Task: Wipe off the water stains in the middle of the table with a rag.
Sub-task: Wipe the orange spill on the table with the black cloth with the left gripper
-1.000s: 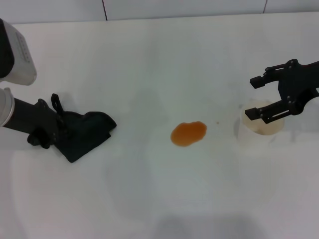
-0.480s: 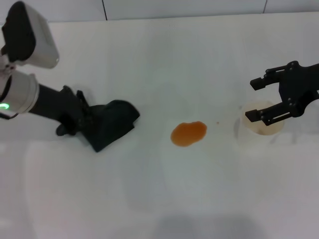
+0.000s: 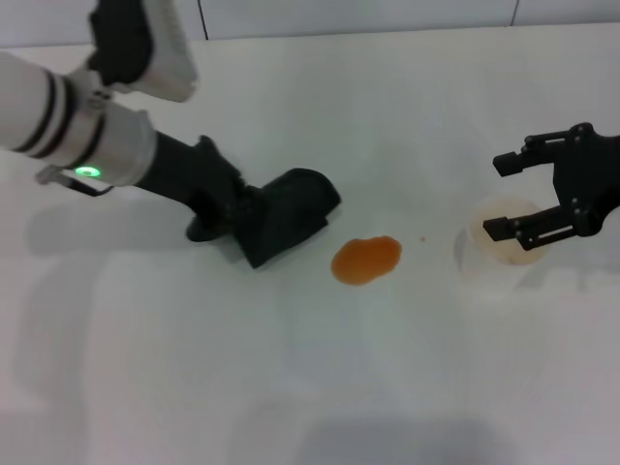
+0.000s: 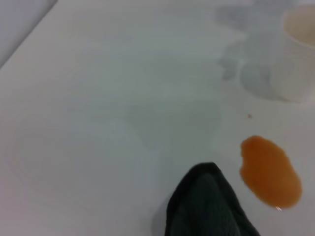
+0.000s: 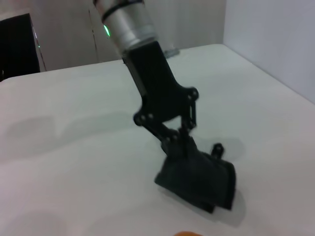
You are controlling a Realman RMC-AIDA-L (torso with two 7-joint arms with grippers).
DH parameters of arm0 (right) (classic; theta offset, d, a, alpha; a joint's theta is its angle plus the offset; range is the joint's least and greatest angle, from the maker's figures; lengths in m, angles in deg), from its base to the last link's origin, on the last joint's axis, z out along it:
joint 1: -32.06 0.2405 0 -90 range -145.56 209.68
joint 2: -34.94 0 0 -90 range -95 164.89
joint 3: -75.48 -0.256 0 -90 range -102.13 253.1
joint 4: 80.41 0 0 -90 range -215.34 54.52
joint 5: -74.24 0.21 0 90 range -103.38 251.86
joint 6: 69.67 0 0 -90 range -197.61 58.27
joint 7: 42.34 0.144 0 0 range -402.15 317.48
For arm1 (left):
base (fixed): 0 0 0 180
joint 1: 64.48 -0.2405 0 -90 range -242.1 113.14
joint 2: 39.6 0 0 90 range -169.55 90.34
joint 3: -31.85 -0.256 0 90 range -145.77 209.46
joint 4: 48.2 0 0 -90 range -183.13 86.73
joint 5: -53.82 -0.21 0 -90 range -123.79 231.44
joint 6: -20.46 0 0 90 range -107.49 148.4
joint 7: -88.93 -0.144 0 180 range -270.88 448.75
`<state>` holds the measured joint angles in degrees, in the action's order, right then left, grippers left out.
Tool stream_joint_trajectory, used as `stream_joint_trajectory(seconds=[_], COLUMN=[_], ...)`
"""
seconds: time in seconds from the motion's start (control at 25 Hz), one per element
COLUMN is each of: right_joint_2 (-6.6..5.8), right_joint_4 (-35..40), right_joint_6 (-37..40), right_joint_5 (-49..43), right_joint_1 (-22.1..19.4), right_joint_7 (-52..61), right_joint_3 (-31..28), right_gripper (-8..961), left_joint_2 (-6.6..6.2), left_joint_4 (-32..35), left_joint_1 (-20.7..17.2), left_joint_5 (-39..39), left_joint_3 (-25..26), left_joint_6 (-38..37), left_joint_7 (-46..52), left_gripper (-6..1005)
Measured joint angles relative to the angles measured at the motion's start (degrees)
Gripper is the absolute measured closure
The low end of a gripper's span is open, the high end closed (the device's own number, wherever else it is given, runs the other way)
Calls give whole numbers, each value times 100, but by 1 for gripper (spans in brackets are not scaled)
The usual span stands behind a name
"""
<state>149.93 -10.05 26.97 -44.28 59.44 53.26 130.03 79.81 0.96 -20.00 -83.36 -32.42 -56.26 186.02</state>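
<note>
An orange-brown puddle lies in the middle of the white table. My left gripper is shut on the dark rag and holds it above the table just left of the puddle, a small gap apart. In the left wrist view the rag shows beside the puddle. The right wrist view shows the left gripper with the rag hanging from it. My right gripper is open at the right, its fingers above a white cup.
The white cup also shows in the left wrist view, beyond the puddle. A grey seam line runs along the table's far edge. A tiny orange droplet lies between puddle and cup.
My left arm has carried the rag to the right above the table, from the far left to just beside the puddle. The right gripper has barely moved.
</note>
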Motion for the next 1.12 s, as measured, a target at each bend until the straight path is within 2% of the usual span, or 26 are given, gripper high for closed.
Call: stream_joint_trajectory(seconds=[0.36,0.6,0.8,1.0,1.12], right_joint_2=[24,23,20,18,21], right_joint_4=[15,-36,-36,-26,-21], right_joint_6=[24,55,57,86,146], right_joint_5=[128,177,180,187,243], right_joint_1=[-183,-195,-228,-247,-262], right_joint_7=[-155,-248,-253,-253,-253], right_joint_3=[30,46,48,37,25], right_gripper=[127,127,127,127,127], left_joint_2=[16,33,43,31,17], left_joint_4=[-1217,-1765,-1472,-905,-822], left_joint_1=[553,792,694,405,312], left_joint_5=[1033,1934,2542,2517,2415], left_joint_3=[-1459,-2496,-3323,-3685,-3677], left_joint_6=[1353,1657,1338,1042,1079], left_joint_7=[3,-163,-63,224,326], left_gripper=[917,917,917,917,917])
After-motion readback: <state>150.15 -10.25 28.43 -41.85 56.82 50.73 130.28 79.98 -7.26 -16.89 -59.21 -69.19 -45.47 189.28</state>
